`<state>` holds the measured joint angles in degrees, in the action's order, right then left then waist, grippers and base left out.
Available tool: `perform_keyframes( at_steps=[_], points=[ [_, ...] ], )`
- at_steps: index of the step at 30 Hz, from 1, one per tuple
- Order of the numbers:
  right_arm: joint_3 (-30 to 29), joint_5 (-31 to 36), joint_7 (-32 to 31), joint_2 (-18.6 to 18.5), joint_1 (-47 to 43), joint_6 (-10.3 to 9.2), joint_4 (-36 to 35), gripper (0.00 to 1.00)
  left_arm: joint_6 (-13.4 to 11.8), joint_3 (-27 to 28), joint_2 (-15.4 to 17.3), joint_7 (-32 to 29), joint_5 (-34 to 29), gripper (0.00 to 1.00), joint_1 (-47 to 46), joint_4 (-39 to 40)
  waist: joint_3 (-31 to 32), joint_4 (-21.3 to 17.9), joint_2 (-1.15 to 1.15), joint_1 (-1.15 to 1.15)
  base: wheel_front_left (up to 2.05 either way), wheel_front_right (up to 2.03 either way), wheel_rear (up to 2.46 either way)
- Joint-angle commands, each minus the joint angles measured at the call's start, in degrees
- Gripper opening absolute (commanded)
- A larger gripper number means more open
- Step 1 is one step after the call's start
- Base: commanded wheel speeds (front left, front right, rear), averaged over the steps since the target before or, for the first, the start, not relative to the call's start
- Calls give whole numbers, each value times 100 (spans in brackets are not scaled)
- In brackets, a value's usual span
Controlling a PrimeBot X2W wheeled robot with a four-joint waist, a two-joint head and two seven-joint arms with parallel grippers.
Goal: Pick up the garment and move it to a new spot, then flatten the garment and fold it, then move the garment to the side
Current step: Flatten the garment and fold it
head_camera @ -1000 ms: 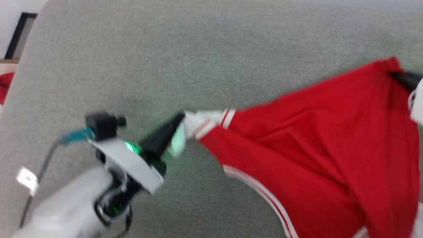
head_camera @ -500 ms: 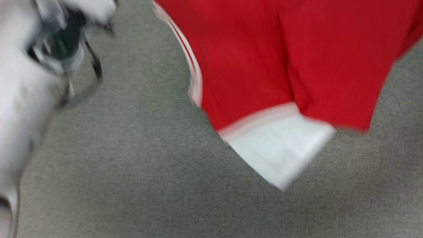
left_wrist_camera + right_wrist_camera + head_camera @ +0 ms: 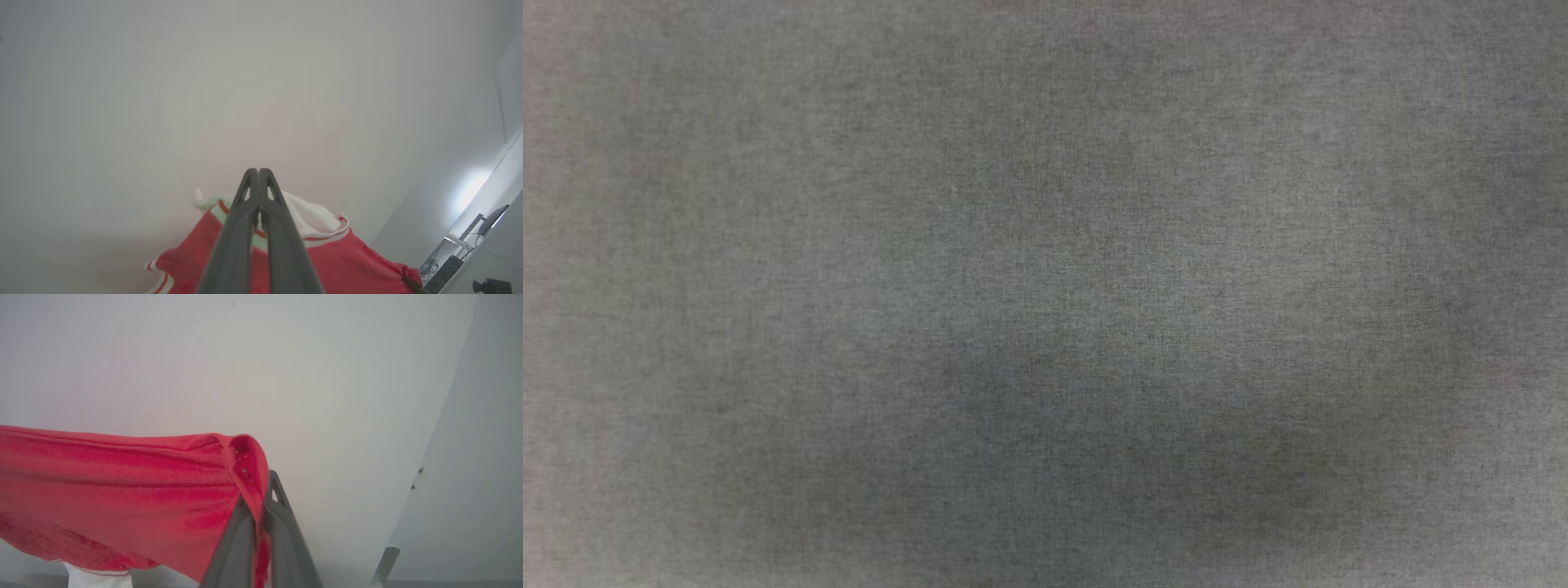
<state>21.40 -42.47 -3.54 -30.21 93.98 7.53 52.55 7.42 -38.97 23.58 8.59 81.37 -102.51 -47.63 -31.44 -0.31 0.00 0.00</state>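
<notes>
Garment (image 3: 122,477) is held up between both grippers. Left gripper (image 3: 258,171) is closed on its white sleeve trim, and right gripper (image 3: 263,490) pinches a red edge. Head view shows grey cloth surface (image 3: 1045,294).

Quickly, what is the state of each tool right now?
left tool: closed, holding the garment at its white sleeve.
right tool: closed, holding the garment by red cloth.

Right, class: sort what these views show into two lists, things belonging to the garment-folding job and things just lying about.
Job: garment; left gripper and right gripper, fingers pinching it; grey surface, likely for laying it down.
Lying about: what looks like a monitor; dark box below it.
</notes>
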Motion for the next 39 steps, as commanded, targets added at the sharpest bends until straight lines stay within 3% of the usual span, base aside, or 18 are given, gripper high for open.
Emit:
perform_keyframes(
  at_steps=[1, 9, 17, 30, 39],
  points=[
    [120, -71, 0, 9, -267, -8, 43, 0, 2, -21, 88, 34, 93, 0, 389, 74, 52, 23, 0, 0, 0, 0, 0],
    [868, -760, -236, -255, -1779, -8, -712, 0, 1, -226, 282, 202, 649, 0, 2558, 1225, 307, 86, 0, 0, 0, 0, 0],
    [1184, -1714, -602, -1146, -3856, -8, -2241, 0, 2, -162, 657, 553, 979, 0, 4983, 2774, 713, 141, 0, 0, 0, 0, 0],
    [522, -2636, -1141, -2207, -6962, -8, -4263, 0, 2, 32, 1499, 659, 550, 0, 8050, 4854, 1422, 116, 0, 0, 0, 0, 0],
    [-288, -2768, -1449, -2515, -8709, -8, -5226, 0, -8, 506, 1623, 652, 102, 0, 9576, 5806, 1577, 155, 0, 0, 0, 0, 0]
  ],
)
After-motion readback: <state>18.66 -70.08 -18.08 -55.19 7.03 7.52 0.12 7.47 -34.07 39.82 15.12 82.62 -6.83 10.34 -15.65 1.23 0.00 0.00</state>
